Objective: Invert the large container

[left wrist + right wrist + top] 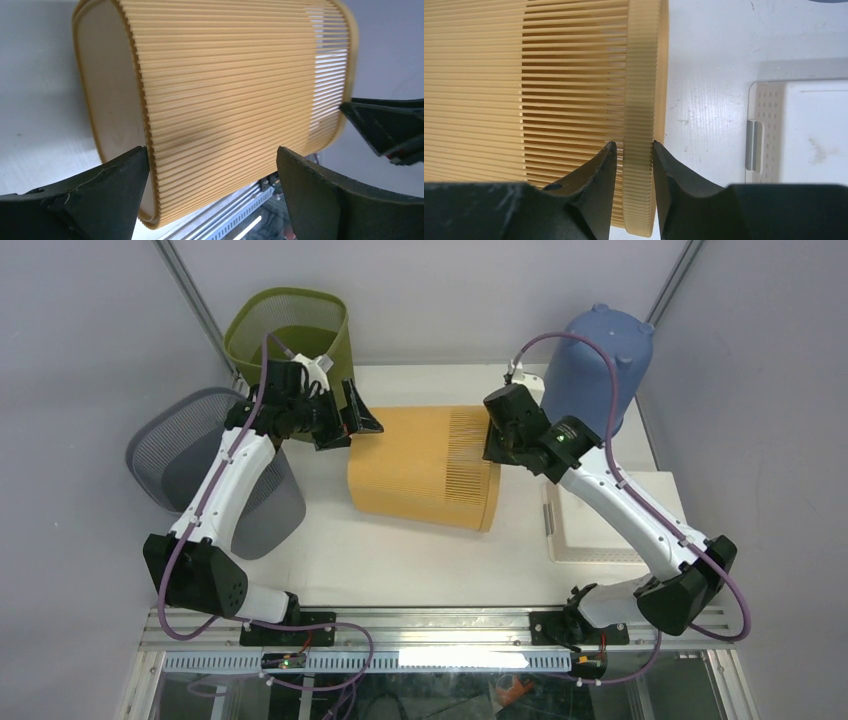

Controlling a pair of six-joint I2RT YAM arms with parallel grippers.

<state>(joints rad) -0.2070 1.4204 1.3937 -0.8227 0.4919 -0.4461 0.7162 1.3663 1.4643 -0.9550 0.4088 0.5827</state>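
Yellow ribbed container (425,468) on side, right gripper (634,150) pinching rim

Matt yellow ribbed plastic container (425,468) lies beside green (290,335) and grey wire-mesh bins (190,455).

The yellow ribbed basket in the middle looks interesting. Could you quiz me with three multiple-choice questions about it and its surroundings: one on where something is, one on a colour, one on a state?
1. Where is the blue container?
A. far right corner of the table
B. near left corner
C. inside the yellow basket

2. What colour is the mesh bin behind the left gripper?
A. red
B. olive green
C. white

3. How does the yellow basket lie?
A. upright
B. on its side
C. stacked on the white tray

Answers:
1 A, the blue container stands at the back right.
2 B, the mesh bin behind the left gripper is olive green.
3 B, the yellow basket has its rim facing right, with the right gripper straddling that rim.
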